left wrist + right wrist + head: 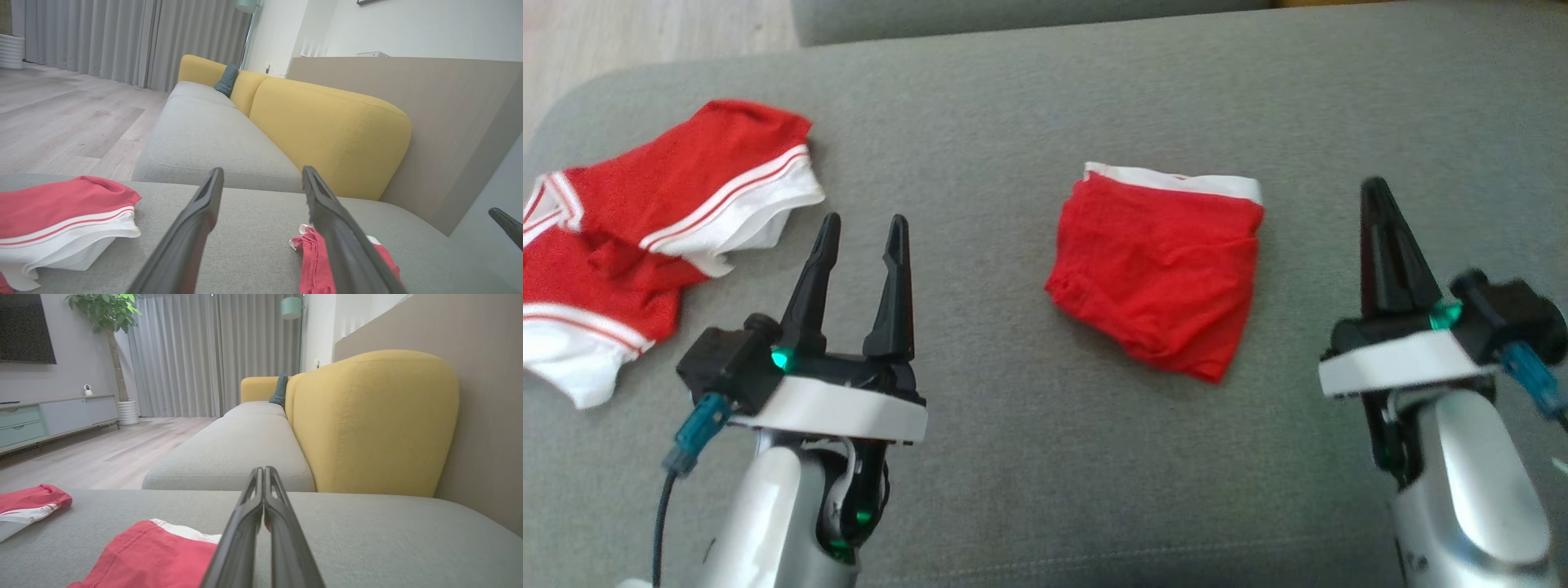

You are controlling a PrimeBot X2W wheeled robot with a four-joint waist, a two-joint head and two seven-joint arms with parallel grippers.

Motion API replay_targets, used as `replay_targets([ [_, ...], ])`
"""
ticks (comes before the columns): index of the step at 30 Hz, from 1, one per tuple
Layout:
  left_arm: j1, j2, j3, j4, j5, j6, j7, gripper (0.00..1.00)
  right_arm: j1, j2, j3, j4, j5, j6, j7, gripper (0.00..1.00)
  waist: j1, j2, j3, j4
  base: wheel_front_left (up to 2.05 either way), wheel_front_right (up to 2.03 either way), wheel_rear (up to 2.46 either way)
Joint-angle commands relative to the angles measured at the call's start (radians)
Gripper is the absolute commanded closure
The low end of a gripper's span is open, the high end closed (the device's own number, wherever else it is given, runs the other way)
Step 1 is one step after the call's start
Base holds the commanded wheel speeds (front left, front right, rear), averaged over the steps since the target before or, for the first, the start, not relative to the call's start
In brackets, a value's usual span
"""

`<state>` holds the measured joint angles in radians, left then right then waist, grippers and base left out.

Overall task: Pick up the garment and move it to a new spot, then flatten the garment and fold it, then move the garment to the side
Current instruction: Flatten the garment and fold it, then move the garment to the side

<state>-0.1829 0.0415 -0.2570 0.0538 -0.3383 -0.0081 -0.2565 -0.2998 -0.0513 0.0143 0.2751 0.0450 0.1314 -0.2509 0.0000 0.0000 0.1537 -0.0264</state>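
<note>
Garment of bright red with white striped hems lies rumpled at the left edge of the head view, on the grey cushion, not yet lifted. Just to its right hovers the left gripper, jaws spread wide and empty. A folded red piece sits at centre, and the right gripper, at lower right, is closed tight on nothing. Best to pinch the near hem cleanly, probably both layers, and lift straight up so nothing drags.
</note>
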Motion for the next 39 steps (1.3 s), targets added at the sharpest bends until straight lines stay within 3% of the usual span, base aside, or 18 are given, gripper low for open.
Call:
replay_targets([
  [1,-0.021,0.009,0.034,-0.039,-0.005,0.002,-0.005,0.0,-0.002,0.001,0.015,-0.046,0.005,-0.001,-0.006,1.0,0.0,0.0,-0.015,-0.019,0.0,0.0,0.0],
  [6,0.002,0.009,0.033,-0.024,0.017,-0.005,-0.005,0.0,0.069,0.001,0.0,-0.087,0.026,-0.001,0.002,1.0,0.0,0.0,-0.034,-0.04,0.0,0.0,0.0],
  [7,0.009,0.009,0.032,-0.018,0.032,-0.008,-0.005,0.0,0.084,0.001,0.002,-0.087,0.021,-0.001,0.002,0.56,0.0,0.0,-0.039,-0.044,0.0,0.0,0.0],
  [8,0.026,0.009,0.033,-0.008,0.038,-0.01,-0.005,0.0,0.108,0.001,0.008,-0.08,0.009,-0.001,0.001,0.0,0.0,0.0,-0.046,-0.048,0.0,0.0,0.0],
  [26,0.053,0.009,0.011,0.001,0.06,-0.002,-0.005,0.0,0.135,0.001,0.021,0.008,0.05,-0.001,-0.008,0.0,0.0,0.0,-0.046,-0.002,0.0,0.0,0.0],
  [39,0.019,0.009,-0.007,0.011,0.067,-0.019,-0.005,0.0,-0.043,0.001,0.14,0.298,0.25,-0.001,0.024,0.0,0.0,0.0,0.049,0.063,0.0,0.0,0.0],
])
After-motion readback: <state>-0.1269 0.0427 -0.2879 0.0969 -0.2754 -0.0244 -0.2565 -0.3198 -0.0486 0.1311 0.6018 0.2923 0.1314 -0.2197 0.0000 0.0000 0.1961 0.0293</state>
